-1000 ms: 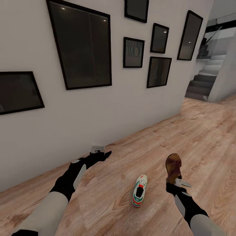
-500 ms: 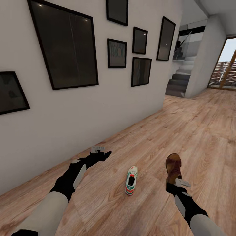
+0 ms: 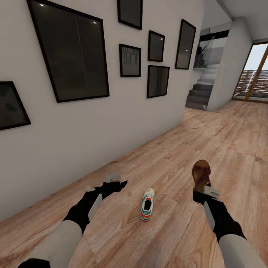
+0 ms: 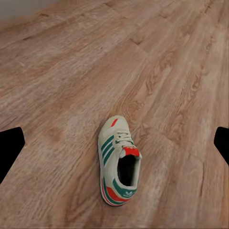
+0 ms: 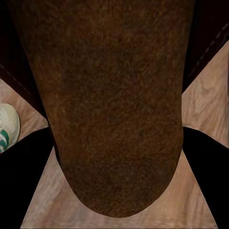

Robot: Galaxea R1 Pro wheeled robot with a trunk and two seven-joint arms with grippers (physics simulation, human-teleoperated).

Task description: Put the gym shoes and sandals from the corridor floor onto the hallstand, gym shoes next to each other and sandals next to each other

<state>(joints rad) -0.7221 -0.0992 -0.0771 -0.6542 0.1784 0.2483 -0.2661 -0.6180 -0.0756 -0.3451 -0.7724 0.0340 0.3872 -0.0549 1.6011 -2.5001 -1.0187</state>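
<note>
Right gripper carrying a sandal above the corridor floor.

The right gripper [image 3: 204, 189] is clamped on a dark brown sandal [image 3: 201, 175], lifted clear of the wood-plank corridor floor [image 3: 238, 149]. One gym shoe [image 3: 147, 204] lies upright on the planks between the two arms, apart from both. The left gripper [image 3: 113, 179] hangs empty near the wall [image 3: 74, 134], fingers spread wide in its wrist view.

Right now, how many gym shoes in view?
1. A single gym shoe lies on the corridor floor between the two arms, apart from the sandal at the right pincer. The second may be out of frame.
</note>
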